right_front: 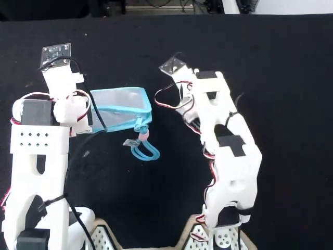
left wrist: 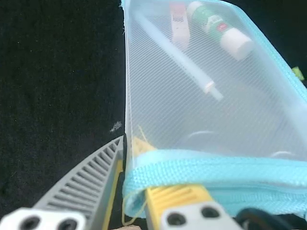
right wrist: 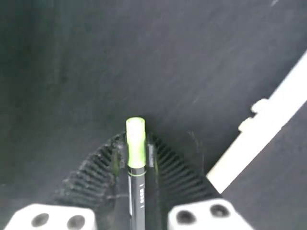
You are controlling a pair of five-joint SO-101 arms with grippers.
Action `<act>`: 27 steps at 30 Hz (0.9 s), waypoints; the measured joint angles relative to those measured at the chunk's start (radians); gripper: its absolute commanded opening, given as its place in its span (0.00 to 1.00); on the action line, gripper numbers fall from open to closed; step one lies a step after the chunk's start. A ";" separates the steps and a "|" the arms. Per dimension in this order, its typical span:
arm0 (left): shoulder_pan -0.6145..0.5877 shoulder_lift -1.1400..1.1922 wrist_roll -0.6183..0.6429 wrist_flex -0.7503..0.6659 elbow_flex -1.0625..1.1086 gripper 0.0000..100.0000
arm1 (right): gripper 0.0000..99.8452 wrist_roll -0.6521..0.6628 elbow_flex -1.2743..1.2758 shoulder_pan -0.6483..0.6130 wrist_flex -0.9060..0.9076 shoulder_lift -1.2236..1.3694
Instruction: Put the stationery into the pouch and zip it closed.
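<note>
Pouch (right_front: pixel 120 108): 1, see-through mesh w/ turquoise trim, held up off the black table (right_front: pixel 276 73) between the 2 arms, closer to the left arm (right_front: pixel 39 148). Its long axis runs side to side across the table, from the left arm toward the right arm (right_front: pixel 231 148). The zip pull (right_front: pixel 140 129) sits at the corner nearest the right arm, and 1 blue loop (right_front: pixel 146 152) trails off it. Can't tell if the zip is shut. Through the mesh, 3 items: 1 glue stick (left wrist: pixel 219 28), 1 pink piece (left wrist: pixel 178 25) and 1 pale tube (left wrist: pixel 175 51). Glue stick and tube lie approx parallel, both at a slant to the trim, w/ the stick's white cap end the nearer one to the left gripper (left wrist: pixel 127 191). That gripper's jaws are narrow, pinching the pouch's end edge; the grey ribbed finger is outside the mesh and the yellow one is under the turquoise band. Pen (right wrist: pixel 135 148): 1, black barrel w/ green end, clamped in the right gripper (right wrist: pixel 135 140). Pen's long axis runs along the fingers, w/ the green end poking just past the tips, above the dark cloth. 1 white strip (right wrist: pixel 268 127) crosses farther off.
</note>
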 measured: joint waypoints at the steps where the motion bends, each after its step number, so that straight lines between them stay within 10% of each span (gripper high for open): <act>1: 0.000 0.000 0.000 0.000 0.000 0.03 | 0.01 -0.015 0.006 -0.002 0.034 -0.014; 18: 0.000 0.000 0.000 0.000 0.000 0.03 | 0.18 -0.087 0.557 -0.009 -0.009 -0.420; 27: 0.000 0.000 0.000 0.000 0.000 0.03 | 0.06 -0.083 0.470 -0.009 0.055 -0.305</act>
